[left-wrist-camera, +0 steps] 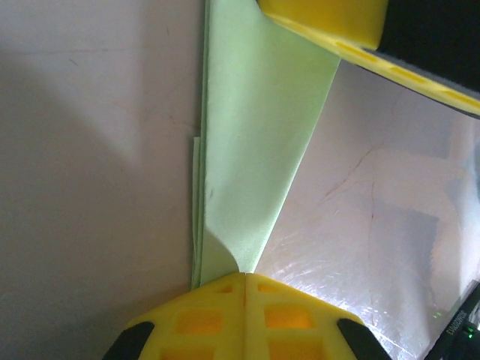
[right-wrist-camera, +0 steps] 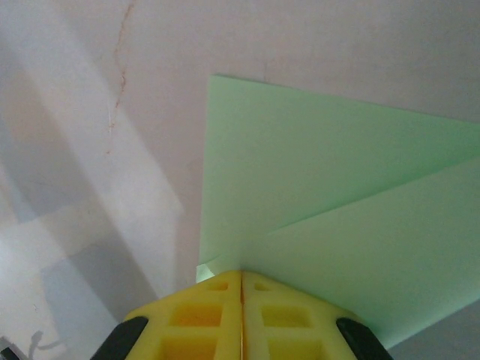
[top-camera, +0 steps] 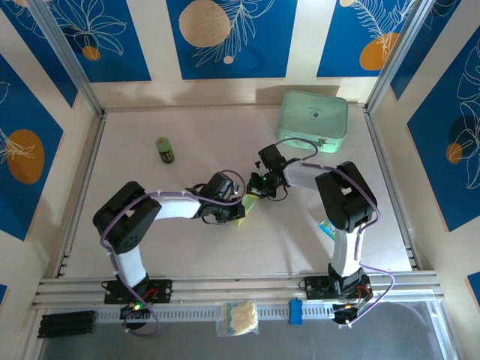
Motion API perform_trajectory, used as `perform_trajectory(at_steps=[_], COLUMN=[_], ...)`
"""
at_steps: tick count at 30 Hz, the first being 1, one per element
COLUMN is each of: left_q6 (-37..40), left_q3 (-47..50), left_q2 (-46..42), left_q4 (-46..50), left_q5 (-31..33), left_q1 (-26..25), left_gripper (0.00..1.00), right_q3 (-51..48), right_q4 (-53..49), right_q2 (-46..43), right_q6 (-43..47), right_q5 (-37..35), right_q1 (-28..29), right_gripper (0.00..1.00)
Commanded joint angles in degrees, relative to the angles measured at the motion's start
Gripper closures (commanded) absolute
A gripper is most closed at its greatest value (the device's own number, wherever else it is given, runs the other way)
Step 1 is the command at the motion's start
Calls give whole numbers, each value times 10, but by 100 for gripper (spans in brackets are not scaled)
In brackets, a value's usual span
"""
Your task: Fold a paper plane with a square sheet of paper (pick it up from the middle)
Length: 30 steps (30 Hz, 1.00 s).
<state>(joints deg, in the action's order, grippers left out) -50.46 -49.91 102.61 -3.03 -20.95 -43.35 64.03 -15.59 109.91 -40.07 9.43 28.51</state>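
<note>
The square sheet of paper (top-camera: 241, 217) is pale green and folded into layers, held between both grippers at mid-table. In the left wrist view the paper (left-wrist-camera: 255, 135) rises as a narrow wedge from my left gripper (left-wrist-camera: 245, 274), whose yellow jaws are shut on its tip. The right gripper's yellow fingers (left-wrist-camera: 322, 16) clamp the far end. In the right wrist view the paper (right-wrist-camera: 337, 195) spreads wide with a diagonal fold line, and my right gripper (right-wrist-camera: 241, 273) is shut on its near edge. From above, the left gripper (top-camera: 237, 205) and right gripper (top-camera: 256, 193) nearly touch.
A thick mint-green case (top-camera: 313, 118) sits at the back right. A small green bottle (top-camera: 165, 150) stands at the back left. A blue-edged card (top-camera: 327, 229) lies beside the right arm. A small bag (top-camera: 238, 317) and a blue block (top-camera: 295, 311) rest on the front rail.
</note>
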Motion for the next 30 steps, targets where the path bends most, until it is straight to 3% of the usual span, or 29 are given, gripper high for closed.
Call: perform_trajectory(at_steps=[1,16,30], left_q6=[12,9,5], left_q3=[-19,-55,-28], left_q2=[-11,47,55], left_q4=[21,32,59], left_q5=[-25,9,21], left_q1=[5,14,14], left_gripper=[97,98,100], right_q3=[-4,-12,-51], right_q4=[-44,-33,6], right_q2=[19,15,-110], right_q6=[-6,-14,19], right_q5=[-30,-18,-2], right_q1=[4,3,2], right_gripper=[92,93,92])
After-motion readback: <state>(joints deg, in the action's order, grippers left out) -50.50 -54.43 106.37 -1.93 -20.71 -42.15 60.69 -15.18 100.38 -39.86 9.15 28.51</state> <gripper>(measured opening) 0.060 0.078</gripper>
